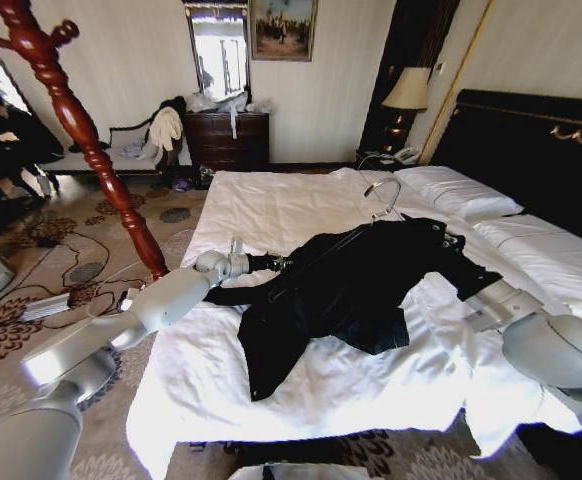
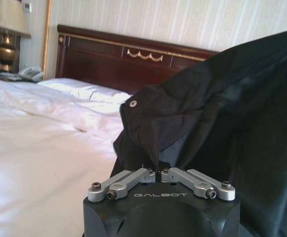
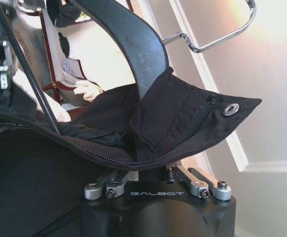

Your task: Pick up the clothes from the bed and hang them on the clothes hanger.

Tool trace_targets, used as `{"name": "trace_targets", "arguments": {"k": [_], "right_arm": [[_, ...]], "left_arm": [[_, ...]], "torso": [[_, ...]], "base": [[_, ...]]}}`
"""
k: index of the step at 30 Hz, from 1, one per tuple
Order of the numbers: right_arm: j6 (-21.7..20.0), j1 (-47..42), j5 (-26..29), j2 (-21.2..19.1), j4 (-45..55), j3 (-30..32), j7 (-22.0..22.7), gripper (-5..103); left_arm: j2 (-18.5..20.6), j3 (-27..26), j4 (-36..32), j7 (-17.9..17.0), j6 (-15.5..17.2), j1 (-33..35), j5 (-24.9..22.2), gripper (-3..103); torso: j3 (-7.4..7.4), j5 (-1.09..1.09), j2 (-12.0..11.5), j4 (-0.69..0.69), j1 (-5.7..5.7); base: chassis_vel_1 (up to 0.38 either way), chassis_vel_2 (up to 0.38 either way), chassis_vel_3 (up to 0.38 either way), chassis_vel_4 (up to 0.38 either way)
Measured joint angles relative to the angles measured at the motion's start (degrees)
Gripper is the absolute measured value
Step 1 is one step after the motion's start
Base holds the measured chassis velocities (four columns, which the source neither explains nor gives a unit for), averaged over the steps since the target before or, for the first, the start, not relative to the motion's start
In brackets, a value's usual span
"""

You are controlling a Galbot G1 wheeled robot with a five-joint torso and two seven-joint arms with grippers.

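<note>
**Black coat gripped at both ends above white sheets**

Black fabric spans between my two hands: the clothes (image 1: 356,285) lie spread across the middle of the bed (image 1: 301,385), one sleeve trailing toward the foot edge.

My left hand (image 2: 158,170) is clenched on a fold of the coat at its left edge, the cloth rising in a peak out of my closed fingers; in the head view that hand (image 1: 271,263) sits over the bed's left side, well inside the mattress border.

My right hand (image 3: 153,170) is clamped on the coat's zippered edge, near a snap stud, with the clothes hanger (image 3: 133,44) standing up inside the fabric right above it. From the head camera the hanger's silver hook (image 1: 383,196) pokes up over the collar end, toward the pillows (image 1: 461,190).

Bare sheet lies open on all sides of the coat, widest toward the foot and toward the far left corner. The headboard (image 1: 531,150) closes off the right. A reddish wooden coat stand (image 1: 81,130) rises from the carpet just off the bed's left edge, near my left forearm.
</note>
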Motion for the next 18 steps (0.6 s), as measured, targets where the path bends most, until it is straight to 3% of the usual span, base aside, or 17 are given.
{"name": "trace_targets", "arguments": {"k": [5, 13, 18], "right_arm": [[-1.06, 0.39, 1.94, -0.59, -1.11, -0.80, 0.25, 20], [-3.44, 1.24, 5.19, -2.23, -4.48, -1.85, 0.97, 20], [-4.74, 1.77, 6.13, -3.19, -5.48, -2.02, 1.49, 20]], "left_arm": [[3.81, -1.19, -5.72, -1.34, 0.34, 0.69, -1.45, 0], [15.02, -5.93, -19.86, -3.75, 1.13, 4.23, -4.75, 0], [18.99, -7.96, -24.93, -5.28, 1.37, 6.03, -6.29, 0]], "torso": [[0.00, -0.01, 0.00, 0.02, 0.00], [0.00, -0.01, 0.00, 0.03, 0.00], [0.00, -0.01, 0.00, 0.02, 0.00]], "base": [[0.000, 0.000, 0.000, 0.000], [0.000, 0.000, 0.000, 0.000], [0.000, 0.000, 0.000, 0.000]]}}
